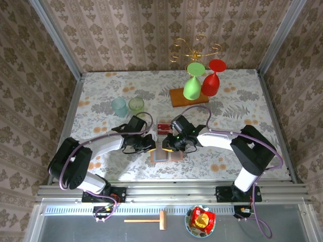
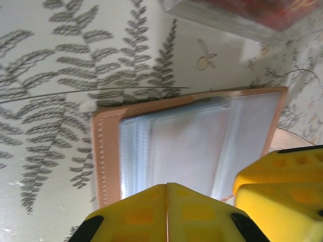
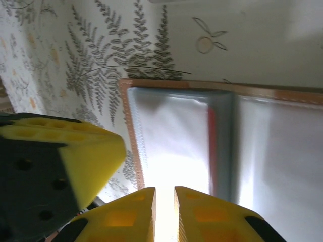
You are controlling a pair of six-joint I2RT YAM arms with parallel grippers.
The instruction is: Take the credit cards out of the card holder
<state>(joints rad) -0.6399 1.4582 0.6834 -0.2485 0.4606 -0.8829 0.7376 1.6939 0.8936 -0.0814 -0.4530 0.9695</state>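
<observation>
The left fingers [image 2: 161, 196] are pressed together at the edge of the open card holder [image 2: 202, 136]. The right fingers [image 3: 150, 201] stand 1 narrow slit apart over its clear sleeve; whether they pinch anything I cannot tell. The card holder lies flat on the bench [image 1: 101, 101], with the red cards [image 1: 164, 126] just beyond it.

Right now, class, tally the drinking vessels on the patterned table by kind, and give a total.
Tumblers: 2 (pale blue translucent tumbler, pale green translucent tumbler)
Goblets: 2 (green stemmed goblet, red stemmed goblet)
Total: 4
</observation>
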